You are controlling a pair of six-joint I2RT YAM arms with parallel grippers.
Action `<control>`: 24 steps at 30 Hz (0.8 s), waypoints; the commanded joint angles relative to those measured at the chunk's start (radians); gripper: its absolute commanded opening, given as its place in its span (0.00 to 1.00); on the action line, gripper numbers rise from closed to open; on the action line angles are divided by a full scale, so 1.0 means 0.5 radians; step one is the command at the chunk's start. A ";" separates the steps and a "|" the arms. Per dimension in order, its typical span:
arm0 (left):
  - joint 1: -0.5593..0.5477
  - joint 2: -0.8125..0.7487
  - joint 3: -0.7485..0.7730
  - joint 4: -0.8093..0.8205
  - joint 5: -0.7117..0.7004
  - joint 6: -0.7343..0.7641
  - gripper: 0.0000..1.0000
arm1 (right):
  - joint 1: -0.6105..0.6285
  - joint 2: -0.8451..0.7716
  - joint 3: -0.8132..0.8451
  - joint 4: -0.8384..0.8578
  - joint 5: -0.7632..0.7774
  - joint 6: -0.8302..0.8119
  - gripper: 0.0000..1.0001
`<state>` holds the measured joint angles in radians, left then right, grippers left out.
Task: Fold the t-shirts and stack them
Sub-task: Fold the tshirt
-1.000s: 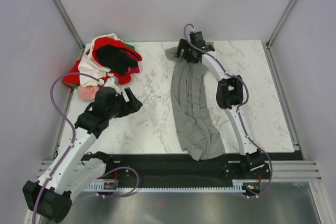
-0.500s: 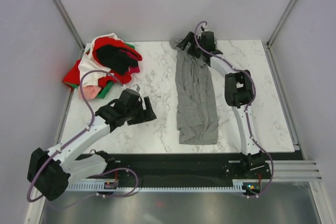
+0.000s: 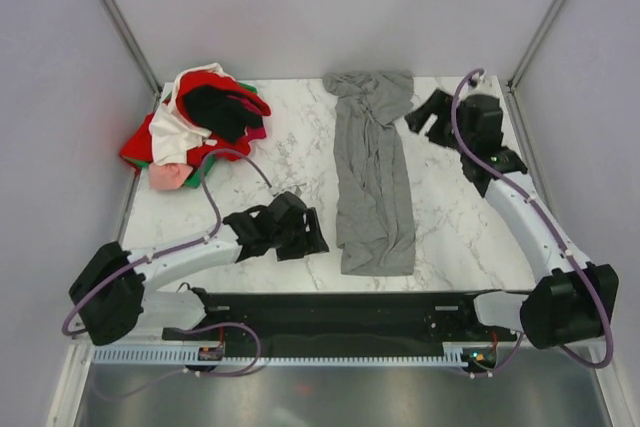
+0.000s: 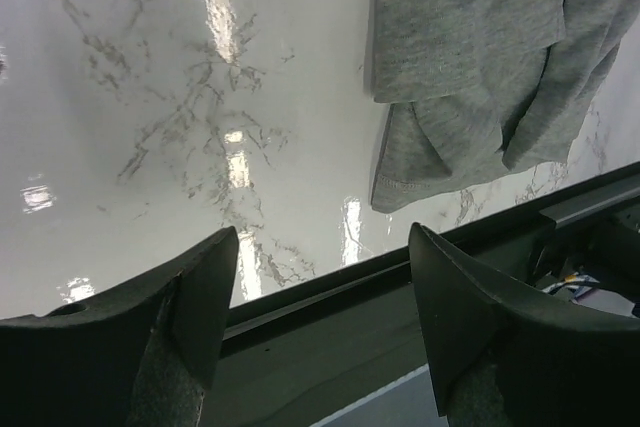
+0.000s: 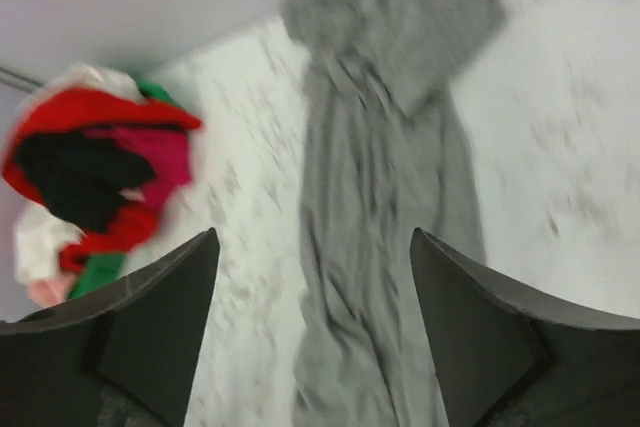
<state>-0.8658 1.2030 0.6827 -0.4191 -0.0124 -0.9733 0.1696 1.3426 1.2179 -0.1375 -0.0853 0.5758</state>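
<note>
Top external is showing the grey shirt (image 3: 372, 177) lying bunched near-to-far mid-table, left gripper (image 3: 312, 235) and right gripper (image 3: 424, 113) gaping empty beside it, so spreading it flat before folding is looking wise.

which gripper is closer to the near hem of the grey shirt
Left. The left gripper is just left of the grey shirt at its near hem; the right gripper is beside the shirt's far end, to its right.

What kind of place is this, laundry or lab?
Probably a robot lab cell: plain walls enclose a marble-look table, left arm and right arm are bolted at its edge, and t-shirts lie on it.
</note>
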 commanded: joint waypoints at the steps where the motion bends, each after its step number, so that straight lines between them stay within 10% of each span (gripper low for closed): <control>1: -0.051 0.180 0.000 0.325 0.073 -0.244 0.76 | 0.041 -0.092 -0.611 -0.531 0.158 0.106 0.83; 8: -0.118 0.511 0.162 0.461 0.049 -0.314 0.70 | 0.041 -0.636 -1.187 -0.753 0.232 0.266 0.70; 24: -0.195 0.800 0.206 0.574 -0.030 -0.425 0.62 | 0.173 -0.642 -1.742 -0.437 -0.167 0.443 0.64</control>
<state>-0.9554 1.5761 0.7742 -0.1680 0.0036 -1.1461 0.2230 1.0405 0.3973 -0.3115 -0.1505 0.7589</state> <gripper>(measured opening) 0.618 0.637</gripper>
